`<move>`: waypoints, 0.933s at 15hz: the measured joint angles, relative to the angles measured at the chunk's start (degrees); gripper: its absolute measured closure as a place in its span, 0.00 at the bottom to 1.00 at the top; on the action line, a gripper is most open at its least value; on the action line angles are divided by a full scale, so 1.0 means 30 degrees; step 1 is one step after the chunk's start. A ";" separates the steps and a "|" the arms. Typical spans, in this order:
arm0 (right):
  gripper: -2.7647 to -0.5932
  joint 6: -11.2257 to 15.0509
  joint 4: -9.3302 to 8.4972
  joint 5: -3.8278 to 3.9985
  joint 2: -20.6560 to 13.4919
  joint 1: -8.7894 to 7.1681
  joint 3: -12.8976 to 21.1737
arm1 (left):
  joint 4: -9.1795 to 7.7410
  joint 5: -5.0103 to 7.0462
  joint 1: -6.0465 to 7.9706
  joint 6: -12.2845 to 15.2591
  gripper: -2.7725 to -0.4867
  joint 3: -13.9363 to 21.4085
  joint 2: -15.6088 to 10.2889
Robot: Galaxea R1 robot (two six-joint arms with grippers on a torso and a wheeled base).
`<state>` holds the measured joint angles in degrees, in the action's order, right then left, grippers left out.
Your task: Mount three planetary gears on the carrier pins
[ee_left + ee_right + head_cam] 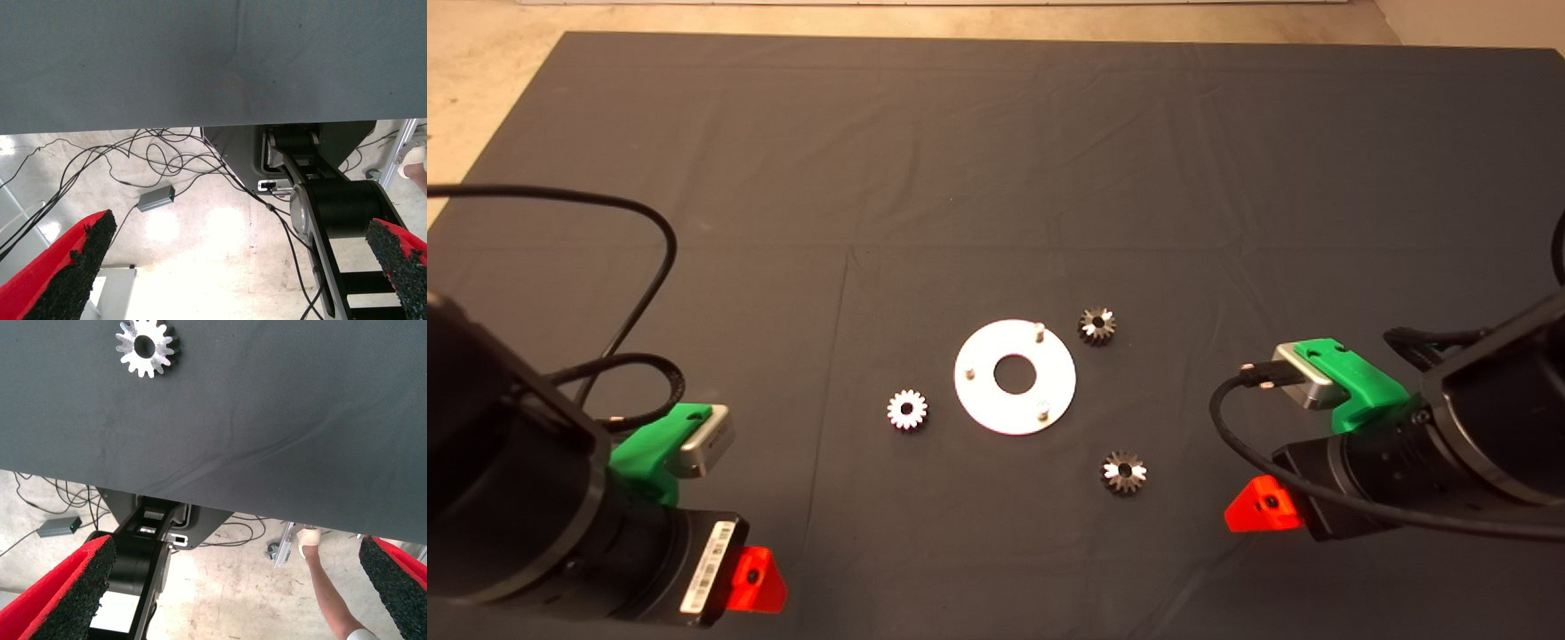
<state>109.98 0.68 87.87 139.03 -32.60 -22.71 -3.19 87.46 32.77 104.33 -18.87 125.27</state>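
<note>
Hovering at the near left corner of the mat (996, 178): left gripper (247, 267), jaws released wide and grasping nothing, wrist view looking past the mat edge at cables and a small grey box (156, 198) on the floor. Hovering at the near right: right gripper (233, 587), jaws likewise spread and empty, a person's leg and shoe (309, 539) showing beyond the mat edge.

Lying flat on the surface nearest of the planetary gears: a dark gear (1124, 472), just off the disc's near right. Lying next, to the disc's left and apart from it: a bright gear (907, 410). Resting mid-mat: shiny disc (1015, 413), three carrier pins (1040, 331) standing upright on it, all bare. Sitting farthest, just beyond the disc's right edge: another dark gear (1096, 325).
</note>
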 joint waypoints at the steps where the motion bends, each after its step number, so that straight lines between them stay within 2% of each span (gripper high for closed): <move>1: 0.02 0.0000 0.0000 0.0000 0.0000 0.0000 0.0000 | 0.0000 -0.0007 -0.0001 0.0000 0.01 0.0000 0.0000; 8: 0.02 0.0000 0.0000 0.0000 0.0004 0.0000 0.0000 | 0.0066 -0.0001 -0.0008 -0.0111 0.01 0.0000 0.0000; 9: 0.02 0.0000 0.0000 0.0000 0.0008 0.0000 0.0000 | 0.0314 0.0000 -0.0008 -0.0228 0.01 0.0000 -0.0001; 11: 0.02 0.0000 0.0000 -0.0008 0.0008 0.0008 0.0000 | 0.1621 -0.0008 -0.0130 -0.0516 0.01 -0.0146 0.0000; 12: 0.02 0.0000 0.0000 0.0000 0.0016 0.0004 0.0000 | 0.2078 -0.0016 -0.0512 -0.0628 0.01 -0.0564 -0.0008; 14: 0.02 0.0000 -0.0008 0.0000 0.0016 0.0008 0.0000 | 0.2898 -0.0016 -0.2231 -0.1636 0.01 -0.1812 0.0000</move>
<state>109.98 0.66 87.87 139.08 -32.57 -22.71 5.50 87.41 26.07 99.42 -24.31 125.27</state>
